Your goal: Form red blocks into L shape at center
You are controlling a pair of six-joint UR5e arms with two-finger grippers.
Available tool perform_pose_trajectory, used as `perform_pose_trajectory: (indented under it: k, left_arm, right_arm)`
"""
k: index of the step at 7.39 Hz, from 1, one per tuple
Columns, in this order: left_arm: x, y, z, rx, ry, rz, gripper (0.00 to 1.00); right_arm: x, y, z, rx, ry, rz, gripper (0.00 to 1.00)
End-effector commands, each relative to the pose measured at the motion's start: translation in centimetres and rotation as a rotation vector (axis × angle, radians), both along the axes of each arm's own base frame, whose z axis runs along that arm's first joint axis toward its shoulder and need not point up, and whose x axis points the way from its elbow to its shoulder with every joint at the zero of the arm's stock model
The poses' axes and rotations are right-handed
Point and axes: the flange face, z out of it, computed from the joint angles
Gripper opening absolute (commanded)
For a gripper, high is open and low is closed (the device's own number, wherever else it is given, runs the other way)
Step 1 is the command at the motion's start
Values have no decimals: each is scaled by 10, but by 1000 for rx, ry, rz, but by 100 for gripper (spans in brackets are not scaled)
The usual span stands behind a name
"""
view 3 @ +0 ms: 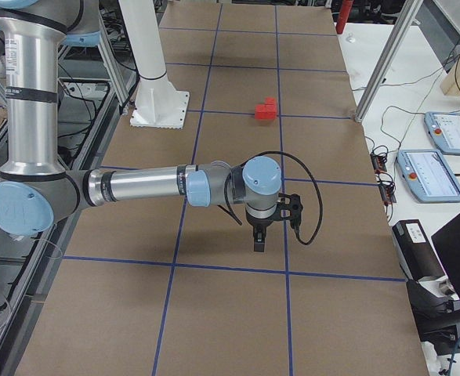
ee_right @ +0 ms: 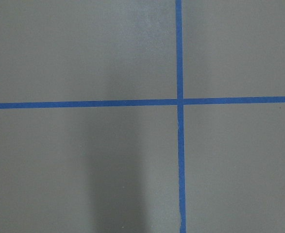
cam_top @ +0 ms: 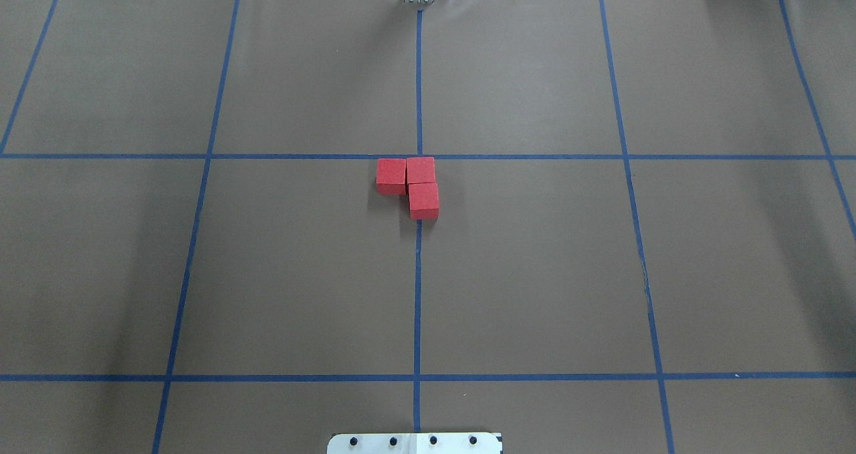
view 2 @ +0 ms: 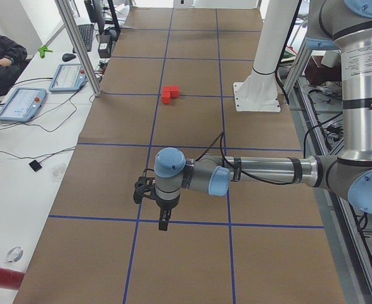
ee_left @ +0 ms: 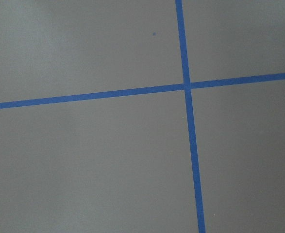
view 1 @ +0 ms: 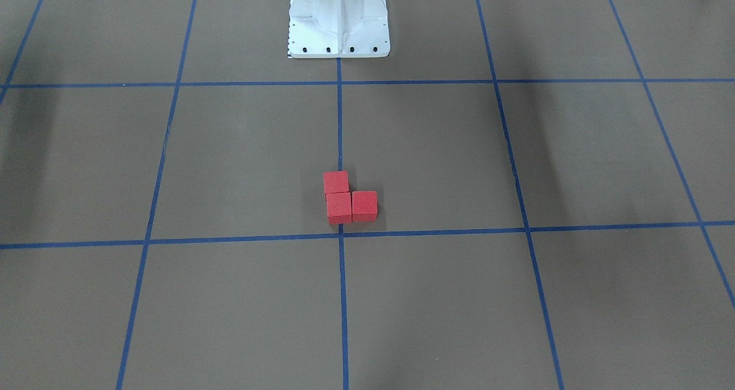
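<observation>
Find the red blocks [cam_top: 411, 183] packed face to face into an L on the counter [cam_top: 535, 273]: two in a row along the cross tape line, the third tucked against the robot-side face of the corner one. Place the corner block over the long tape line, just on the robot's side of the center [cam_top: 419, 156]. Judge the layout done or close to it, set tight so the L reads as one shape at the crossing.

See no arm in the overhead or front-facing views. Get the arms from the side views only: left tool [view 2: 163, 218] and right tool [view 3: 258, 241] pointing down over the tape grid, well apart from the blocks. Cannot tell there whether either tool is spread or pressed together. Wrist views give bare paper and tape, no fingers. Probably parked wide to leave the result in plain sight.
</observation>
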Motion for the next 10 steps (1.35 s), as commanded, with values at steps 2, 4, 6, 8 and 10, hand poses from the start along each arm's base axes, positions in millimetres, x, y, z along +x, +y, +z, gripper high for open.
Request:
perform_pose_trajectory:
  k: [2, 4, 6, 8, 10]
  left_arm:
    - [-1, 16, -29, -69, 0, 6, 100]
    - [-1, 23, -22, -22, -6, 86, 100]
    - [-1, 24, -19, -23, -6, 90, 100]
    - [4, 24, -23, -23, 56, 96, 100]
    - [5, 25, -20, -29, 75, 97, 100]
  right_arm:
    - [0, 0, 0, 0, 0, 0, 99]
    - [0, -1, -2, 4, 0, 0, 99]
    - [0, -1, -2, 5, 0, 0, 99]
    - [0, -1, -2, 5, 0, 0, 99]
    - [0, -2, -2, 5, 0, 0, 99]
